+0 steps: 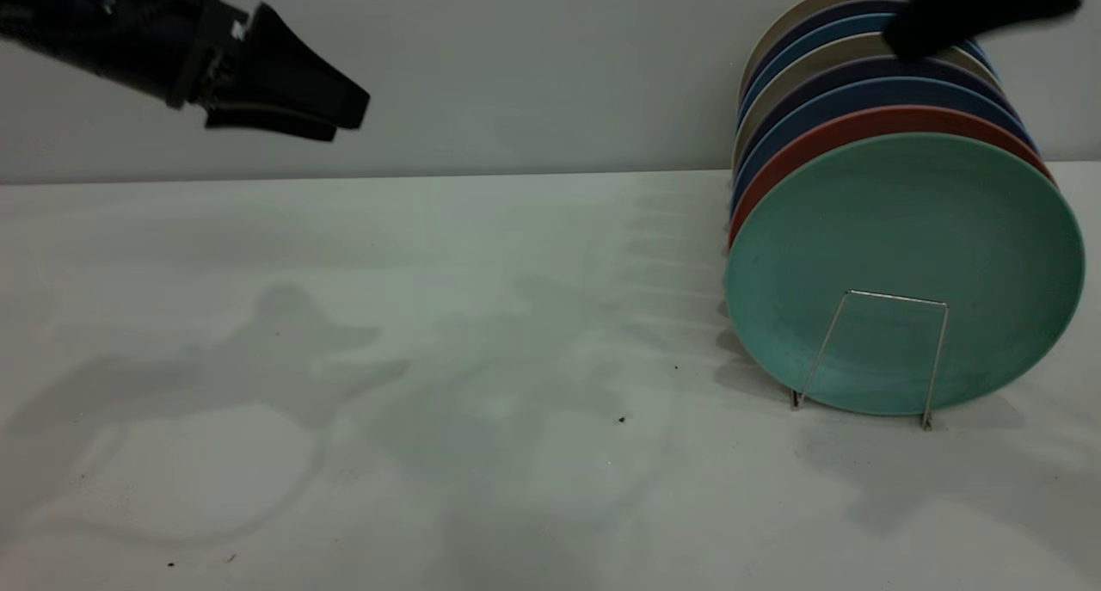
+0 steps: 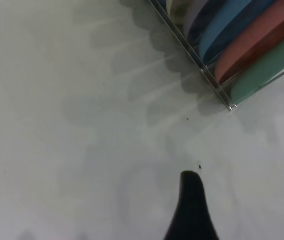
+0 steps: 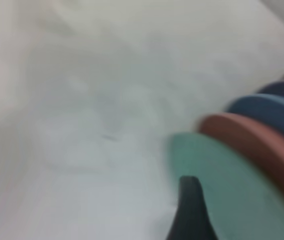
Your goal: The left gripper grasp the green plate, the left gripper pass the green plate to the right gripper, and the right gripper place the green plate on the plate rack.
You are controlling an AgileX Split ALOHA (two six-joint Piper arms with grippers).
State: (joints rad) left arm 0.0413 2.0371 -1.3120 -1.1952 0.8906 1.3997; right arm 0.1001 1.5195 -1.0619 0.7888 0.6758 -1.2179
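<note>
The green plate [image 1: 903,230] stands upright at the front of the plate rack [image 1: 894,297], leaning behind its front wire loop. It also shows in the left wrist view [image 2: 266,70] and the right wrist view [image 3: 231,200]. My right gripper [image 1: 912,36] hovers above the back plates, open and empty, clear of the green plate. One of its fingers [image 3: 191,215] shows over the plate's edge. My left gripper [image 1: 348,118] hangs high at the far left, open and empty. One of its fingers [image 2: 191,210] shows above bare table.
Behind the green plate the rack holds a red plate [image 1: 860,126], several blue and dark plates [image 1: 860,92] and cream ones. The rack's side rail [image 2: 201,70] runs along the white table [image 1: 430,359]. A grey wall stands behind.
</note>
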